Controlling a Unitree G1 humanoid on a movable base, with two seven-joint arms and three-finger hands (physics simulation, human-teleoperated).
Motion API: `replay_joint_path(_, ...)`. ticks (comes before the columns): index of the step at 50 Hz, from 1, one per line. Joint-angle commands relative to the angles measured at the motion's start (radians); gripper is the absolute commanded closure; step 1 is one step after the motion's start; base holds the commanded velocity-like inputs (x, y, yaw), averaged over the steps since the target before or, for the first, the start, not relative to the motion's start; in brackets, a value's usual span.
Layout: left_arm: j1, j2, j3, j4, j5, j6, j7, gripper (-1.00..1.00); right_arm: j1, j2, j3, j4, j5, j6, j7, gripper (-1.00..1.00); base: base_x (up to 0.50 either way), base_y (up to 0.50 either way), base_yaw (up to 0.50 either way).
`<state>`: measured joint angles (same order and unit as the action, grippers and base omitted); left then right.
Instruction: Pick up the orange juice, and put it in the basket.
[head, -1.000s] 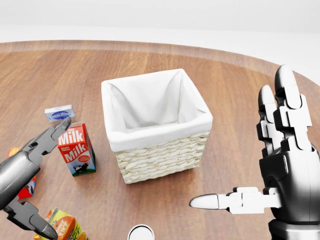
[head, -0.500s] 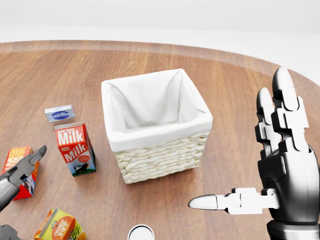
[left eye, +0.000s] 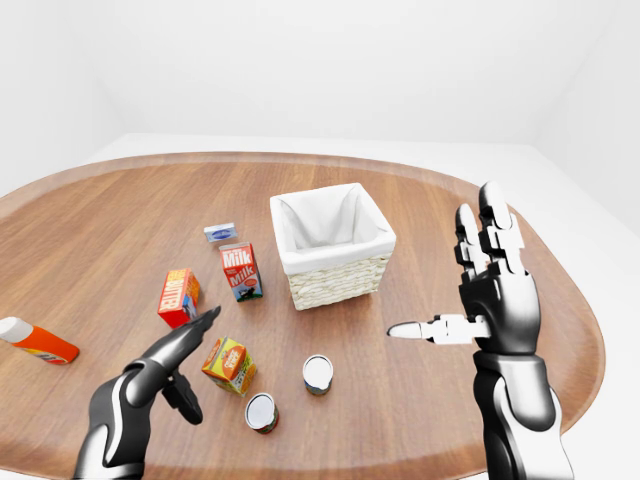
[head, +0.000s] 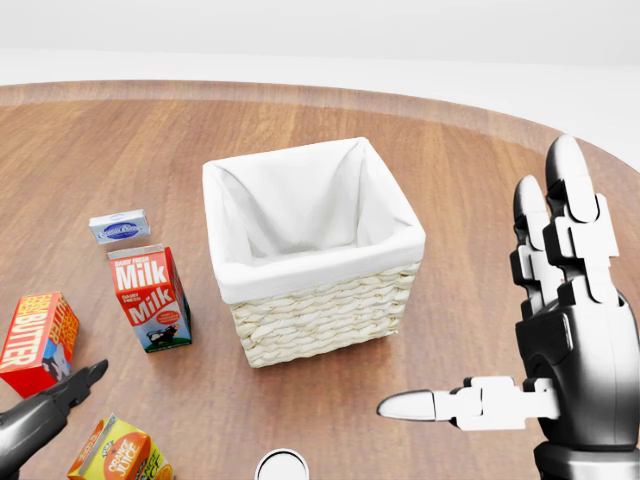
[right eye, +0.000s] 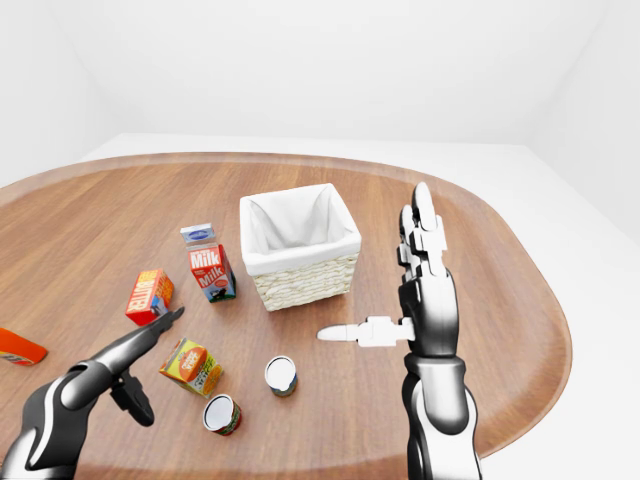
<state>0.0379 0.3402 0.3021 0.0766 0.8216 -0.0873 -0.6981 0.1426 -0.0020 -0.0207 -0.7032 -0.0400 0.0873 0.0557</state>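
Two cans (left eye: 318, 374) beside orange juice (left eye: 228, 364)

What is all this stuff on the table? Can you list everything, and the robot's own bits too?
Table: one, brown wood, rounded, fills the views.
Basket: one, pale wicker with white lining, near the middle, nothing in it.
Milk carton: one, red and white, upright, left of the basket.
Small box: one, blue and white, above the milk carton.
Butter box: one, red and orange, left of the milk carton.
Orange juice: one, orange and green carton, below the milk carton, beside the left fingers.
Cans: two, silver-topped, along the bottom.
Bottle: one, orange with a white end, lying at far left.
Left hand: one, dark grey, open, bottom left.
Right hand: one, grey, open, raised at right.
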Motion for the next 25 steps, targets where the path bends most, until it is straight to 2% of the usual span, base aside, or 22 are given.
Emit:
replay_joint_path(1,-0.052,0.022,-0.062,0.121,0.114,0.000,0.015,-1.00,0.007,0.001,0.002,-0.005,0.003,0.000,0.002,-1.00,0.00,0.00,0.00)
replay_joint_path(5,-0.069,0.021,-0.087,0.142,0.119,0.000,0.043,-1.00,0.007,0.000,0.003,-0.002,0.002,0.000,0.002,-1.00,0.00,0.00,0.00)
replay_joint_path(11,-0.088,0.028,-0.100,0.137,0.111,0.000,0.046,-1.00,0.010,0.000,0.005,-0.001,0.001,0.000,0.003,-1.00,0.00,0.00,0.00)
replay_joint_path(16,-0.095,0.026,-0.098,0.102,0.076,0.000,0.008,-1.00,0.017,0.001,0.010,-0.006,0.000,0.000,0.005,-1.00,0.00,0.00,0.00)
replay_joint_path(25,-0.109,0.022,-0.118,0.135,0.117,0.000,0.048,-1.00,0.017,0.000,0.008,-0.008,0.004,0.000,0.008,-1.00,0.00,0.00,0.00)
